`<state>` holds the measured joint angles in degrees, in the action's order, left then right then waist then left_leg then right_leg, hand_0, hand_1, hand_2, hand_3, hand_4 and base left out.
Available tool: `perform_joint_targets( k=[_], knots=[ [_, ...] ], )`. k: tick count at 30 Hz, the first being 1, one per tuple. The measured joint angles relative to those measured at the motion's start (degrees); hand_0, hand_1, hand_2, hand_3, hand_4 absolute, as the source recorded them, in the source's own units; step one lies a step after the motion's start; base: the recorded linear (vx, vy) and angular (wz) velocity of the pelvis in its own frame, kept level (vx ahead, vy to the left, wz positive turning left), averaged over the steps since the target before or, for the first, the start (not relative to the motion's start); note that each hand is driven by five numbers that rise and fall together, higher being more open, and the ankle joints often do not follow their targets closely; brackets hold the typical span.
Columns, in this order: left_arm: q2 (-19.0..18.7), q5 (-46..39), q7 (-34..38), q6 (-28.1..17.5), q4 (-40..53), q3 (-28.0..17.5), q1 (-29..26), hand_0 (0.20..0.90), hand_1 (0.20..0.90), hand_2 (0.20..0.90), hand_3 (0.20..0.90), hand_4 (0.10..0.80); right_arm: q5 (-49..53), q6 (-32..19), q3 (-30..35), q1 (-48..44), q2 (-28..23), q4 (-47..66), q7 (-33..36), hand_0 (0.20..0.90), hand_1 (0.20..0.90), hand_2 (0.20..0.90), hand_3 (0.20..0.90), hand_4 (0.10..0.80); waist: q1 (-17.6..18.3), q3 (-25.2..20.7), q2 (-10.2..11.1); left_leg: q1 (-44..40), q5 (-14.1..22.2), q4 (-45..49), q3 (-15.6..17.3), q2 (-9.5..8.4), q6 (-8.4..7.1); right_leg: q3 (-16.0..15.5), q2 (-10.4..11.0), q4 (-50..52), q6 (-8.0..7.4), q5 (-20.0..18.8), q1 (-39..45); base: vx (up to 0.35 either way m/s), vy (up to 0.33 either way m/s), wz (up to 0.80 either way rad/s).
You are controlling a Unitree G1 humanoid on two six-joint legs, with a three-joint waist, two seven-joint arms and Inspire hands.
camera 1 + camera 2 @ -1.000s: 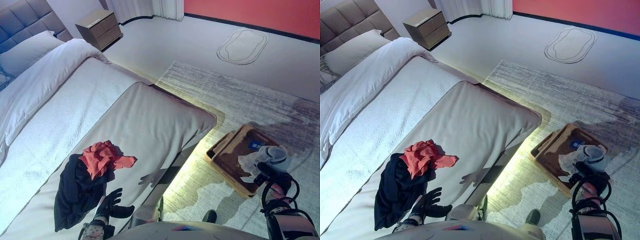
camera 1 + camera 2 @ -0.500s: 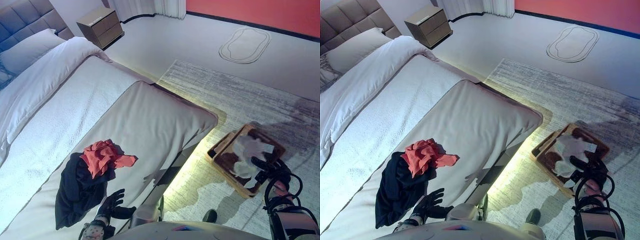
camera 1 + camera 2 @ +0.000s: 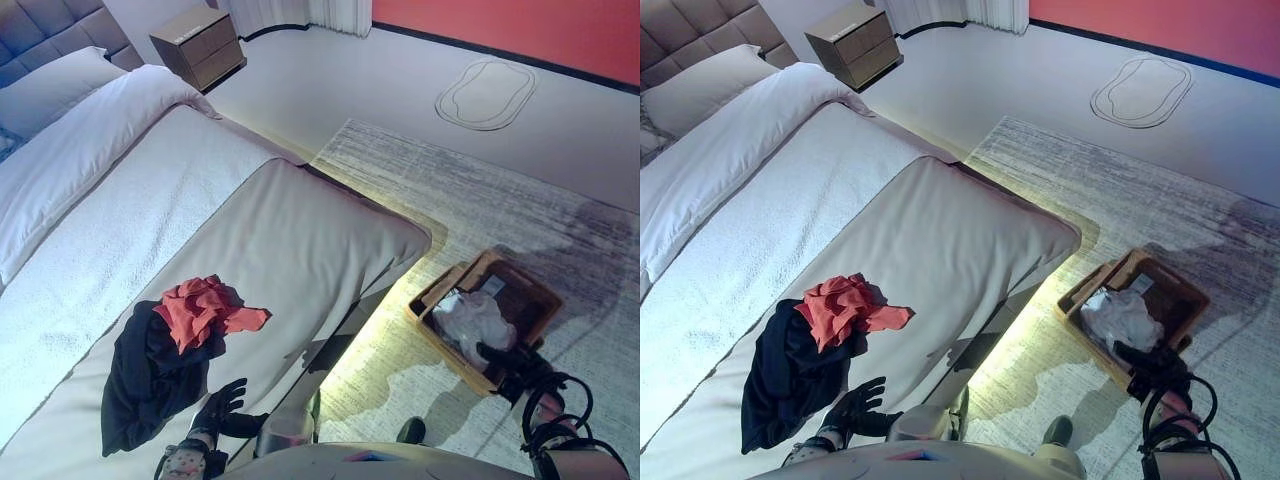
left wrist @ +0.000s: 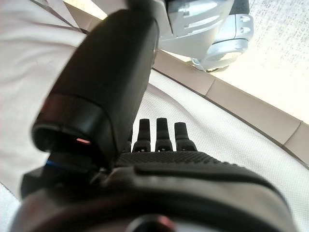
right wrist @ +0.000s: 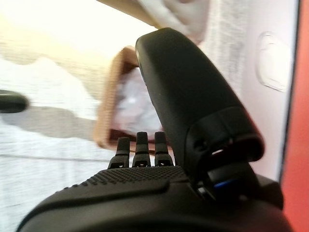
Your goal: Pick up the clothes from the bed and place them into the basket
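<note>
A red garment (image 3: 205,308) lies crumpled on top of a dark navy garment (image 3: 145,375) near the foot of the bed (image 3: 290,230). My left hand (image 3: 222,408) rests open on the bedcover just beside the dark garment, fingers spread. On the rug to the right stands a wooden basket (image 3: 520,290) with a white garment (image 3: 470,318) lying inside it. My right hand (image 3: 508,362) hangs open just in front of the basket's near edge, holding nothing.
A wooden nightstand (image 3: 196,44) stands at the far end beside the bed, and pillows (image 3: 55,85) lie at the headboard. A grey rug (image 3: 520,220) covers the floor around the basket. A red wall (image 3: 520,30) runs along the back.
The right hand let go of the white garment, which dropped into the basket. The hand then drew back toward me. The left hand has stayed put; the camera shifted a little.
</note>
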<state>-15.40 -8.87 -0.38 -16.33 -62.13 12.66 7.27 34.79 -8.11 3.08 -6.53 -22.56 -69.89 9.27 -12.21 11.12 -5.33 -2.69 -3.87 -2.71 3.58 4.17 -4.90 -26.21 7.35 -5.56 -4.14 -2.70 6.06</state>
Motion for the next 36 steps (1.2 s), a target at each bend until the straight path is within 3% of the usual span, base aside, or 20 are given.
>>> perform_joint_targets(
  k=[6, 11, 14, 15, 16, 17, 18, 19, 20, 21, 22, 25, 27, 28, 29, 31, 32, 33, 34, 36],
  knots=[
    [-0.43, -0.15, 0.01, -0.08, 0.29, -1.36, -0.6, 0.9, 0.9, 0.9, 0.9, 0.8, -10.72, 0.11, -9.85, 1.14, 1.87, -0.03, -0.71, 0.9, 0.9, 0.9, 0.9, 0.8, -1.3, -0.37, 1.57, 0.86, -0.59, 0.91, -2.88, 0.08, -0.89, -2.64, -0.21, 0.0, -0.29, 0.31, 1.15, -0.061, -0.054, 0.22],
    [-0.29, -0.29, -0.15, -0.18, 0.21, -3.67, -0.48, 0.9, 0.9, 0.9, 0.9, 0.8, -14.87, -0.34, -13.35, 0.44, 2.21, 0.5, -0.28, 0.9, 0.9, 0.9, 0.9, 0.8, -5.68, -1.36, 2.64, 2.57, -0.57, 2.1, -6.6, -0.23, -1.12, -5.78, -0.56, 0.19, -0.37, 0.7, 2.6, 0.027, -0.048, 0.36],
    [-0.67, -0.14, -0.57, -0.2, -0.79, -6.38, -0.42, 0.9, 0.9, 0.9, 0.9, 0.8, -17.05, -0.29, -16.58, -0.21, 2.85, 1.18, 0.47, 0.9, 0.9, 0.9, 0.9, 0.8, -7.07, -1.53, 3.16, 3.59, 0.72, 1.73, -8.08, -0.12, -2.12, -7.79, -1.42, 0.3, -1.0, 1.17, 3.71, 0.024, 0.023, 0.6],
    [-0.98, 0.0, -0.75, -0.2, -1.29, -6.84, -0.48, 0.9, 0.9, 0.9, 0.9, 0.8, -18.04, -0.16, -17.61, -0.11, 3.08, 2.16, 0.65, 0.9, 0.9, 0.9, 0.9, 0.8, -7.27, -1.66, 3.41, 4.2, 0.74, 1.48, -6.67, 0.46, -2.08, -9.36, -1.09, 0.29, -0.95, 1.51, 3.99, -0.136, 0.171, 0.9],
    [-1.05, 0.09, -1.23, -0.08, -1.92, -6.71, -1.31, 0.9, 0.9, 0.9, 0.9, 0.8, -18.74, -0.06, -17.83, 0.35, 3.01, 3.7, 0.6, 0.9, 0.9, 0.9, 0.9, 0.8, -6.81, -1.69, 3.48, 4.82, 1.99, 0.98, -4.07, 0.94, -0.28, -11.42, -1.55, 0.87, -0.92, 1.51, 4.28, -0.168, 0.243, 1.18],
    [-1.4, 0.49, -1.72, -0.03, -3.1, -7.09, -1.85, 0.9, 0.9, 0.9, 0.9, 0.8, -19.3, -0.05, -18.16, 1.42, 3.07, 6.22, 0.82, 0.9, 0.9, 0.9, 0.9, 0.8, -5.9, -1.4, 4.12, 6.37, 4.99, 2.53, 5.53, 3.48, -0.54, -14.88, -1.02, 0.42, -0.42, 1.14, 5.17, -0.079, 0.289, 1.55],
    [-1.83, 0.56, -2.03, 0.51, -3.44, -6.82, -3.23, 0.9, 0.9, 0.9, 0.9, 0.8, -20.39, -0.12, -18.71, 2.0, 3.13, 7.81, 0.57, 0.9, 0.9, 0.9, 0.9, 0.8, -4.29, -0.6, 6.17, 7.18, 4.66, 5.01, 10.54, 3.66, 0.16, -18.39, 1.44, 0.29, 1.48, 2.62, 5.37, -0.008, 0.335, 1.69],
    [-1.66, 0.54, -2.23, 2.65, -3.47, -5.87, -2.88, 0.9, 0.9, 0.9, 0.9, 0.8, -22.89, -0.26, -18.99, 1.5, 3.1, 8.39, 0.33, 0.9, 0.9, 0.9, 0.9, 0.8, -3.61, -0.76, 6.29, 7.27, 4.07, 7.0, 15.57, 3.56, 0.93, -20.48, 2.69, 1.79, 0.7, 3.29, 6.24, 0.039, 0.298, 1.36],
    [-1.24, 0.55, -2.23, 3.44, -3.5, -5.58, -2.27, 0.9, 0.9, 0.9, 0.9, 0.8, -24.26, -0.5, -19.25, 1.25, 2.91, 8.66, 0.35, 0.9, 0.9, 0.9, 0.9, 0.8, -2.73, -1.18, 5.79, 6.27, 3.91, 6.62, 16.92, 3.65, 1.3, -21.32, 3.1, 3.29, -0.94, 4.57, 6.38, 0.074, 0.227, 0.89],
    [-0.72, 0.54, -2.15, 3.98, -3.57, -5.36, -1.93, 0.9, 0.9, 0.9, 0.9, 0.8, -26.22, -0.67, -19.33, 1.22, 2.8, 9.4, 0.37, 0.9, 0.9, 0.9, 0.9, 0.8, -2.29, -1.91, 4.65, 5.69, 1.14, 5.21, 16.71, 3.44, 2.87, -21.66, 3.83, 6.19, -2.4, 5.82, 6.39, 0.069, 0.156, 0.43],
    [-0.72, 0.53, -2.12, 3.96, -3.37, -4.89, -1.55, 0.9, 0.9, 0.9, 0.9, 0.8, -27.51, -0.79, -19.46, 1.04, 3.09, 9.78, 0.18, 0.9, 0.9, 0.9, 0.9, 0.8, -2.55, -2.03, 4.57, 5.1, -1.34, 4.82, 16.5, 3.22, 3.95, -20.84, 4.24, 8.08, -2.87, 6.41, 6.34, 0.092, 0.19, 0.23],
    [-2.55, 0.87, -1.4, 4.15, -2.9, -3.1, -2.48, 0.9, 0.9, 0.9, 0.9, 0.8, -32.11, -0.77, -20.42, 1.11, 4.22, 11.67, 0.18, 0.9, 0.9, 0.9, 0.9, 0.8, -1.56, -2.78, 6.95, 4.21, -0.72, 2.48, 15.37, -0.12, 4.69, -19.66, 7.86, 13.05, -3.89, 6.24, 5.98, 0.174, 0.337, 0.41],
    [-2.81, 2.33, -0.93, 5.26, -3.17, 0.29, -4.77, 0.9, 0.9, 0.9, 0.9, 0.8, -35.54, -0.31, -21.88, 1.38, 2.57, 11.98, 1.12, 0.9, 0.9, 0.9, 0.9, 0.8, 1.03, -3.01, 5.78, 2.29, -0.6, 1.53, 12.48, -2.83, 9.14, -13.91, 16.98, 34.37, -3.99, 5.33, 0.65, 0.082, 0.148, 1.11],
    [-3.48, 2.27, -0.81, 5.18, -2.01, 1.43, -5.13, 0.9, 0.9, 0.9, 0.9, 0.8, -36.57, -0.11, -22.88, 1.46, 2.47, 12.16, 1.47, 0.9, 0.9, 0.9, 0.9, 0.8, 1.86, -3.4, 5.57, 1.13, -0.87, -0.36, 10.27, -3.54, 9.76, -8.88, 19.04, 41.73, -4.39, 4.67, -3.12, 0.039, -0.237, 1.2],
    [-4.3, 2.29, 0.27, 4.99, -0.66, 2.59, -6.99, 0.9, 0.9, 0.9, 0.9, 0.8, -37.2, -0.15, -24.37, 1.34, 2.56, 12.96, 1.7, 0.9, 0.9, 0.9, 0.9, 0.8, 3.16, -3.56, 5.13, 1.31, -1.63, -1.59, 6.89, -3.21, 10.23, -2.95, 16.0, 42.47, -5.52, 5.52, -6.26, 0.069, -0.252, 1.13],
    [-5.02, 2.32, 1.38, 4.86, 0.59, 3.46, -10.1, 0.9, 0.9, 0.9, 0.9, 0.8, -37.19, -0.21, -24.37, 1.21, 2.88, 14.36, 1.9, 0.9, 0.9, 0.9, 0.9, 0.8, 4.57, -3.16, 4.35, 2.9, -2.8, -1.95, 1.7, -2.15, 9.81, 2.45, 8.5, 31.22, -5.93, 6.34, -6.44, 0.122, -0.259, 1.36],
    [-5.2, 2.32, 1.71, 4.72, 1.22, 3.82, -11.56, 0.9, 0.9, 0.9, 0.9, 0.8, -37.22, -0.19, -24.25, 0.75, 2.95, 14.55, 2.05, 0.9, 0.9, 0.9, 0.9, 0.8, 4.64, -2.92, 5.26, 3.01, -2.85, -2.27, 0.19, -3.04, 9.9, 3.22, 6.63, 26.36, -5.93, 6.34, -7.32, 0.197, -0.33, 1.28],
    [-5.25, 2.47, 2.13, 4.77, 1.1, 4.34, -12.99, 0.9, 0.9, 0.9, 0.9, 0.8, -37.33, -0.19, -24.26, 0.41, 2.93, 14.65, 2.43, 0.9, 0.9, 0.9, 0.9, 0.8, 5.12, -2.87, 5.81, 3.08, -3.42, -2.36, -2.2, -3.68, 8.66, 5.35, 4.94, 20.11, -5.68, 6.17, -6.77, 0.226, -0.297, 1.3],
    [-5.28, 2.84, 2.73, 4.84, 0.92, 5.13, -13.9, 0.9, 0.9, 0.9, 0.9, 0.8, -37.99, -0.2, -24.28, -0.08, 2.79, 14.77, 3.07, 0.9, 0.9, 0.9, 0.9, 0.8, 6.62, -2.85, 6.25, 3.1, -2.96, -2.36, -5.74, -4.35, 8.47, 7.49, 2.36, 13.05, -5.58, 5.96, -6.69, 0.257, -0.245, 1.25],
    [-5.6, 2.74, 3.25, 4.94, 0.55, 5.05, -13.82, 0.9, 0.9, 0.9, 0.9, 0.8, -38.28, -0.2, -24.29, -0.45, 2.77, 14.82, 3.76, 0.9, 0.9, 0.9, 0.9, 0.8, 6.75, -2.78, 7.97, 2.9, -2.33, -2.64, -7.51, -5.36, 8.89, 8.62, 1.5, 6.95, -3.84, 4.3, -5.73, 0.233, -0.201, 1.07]
  ],
)
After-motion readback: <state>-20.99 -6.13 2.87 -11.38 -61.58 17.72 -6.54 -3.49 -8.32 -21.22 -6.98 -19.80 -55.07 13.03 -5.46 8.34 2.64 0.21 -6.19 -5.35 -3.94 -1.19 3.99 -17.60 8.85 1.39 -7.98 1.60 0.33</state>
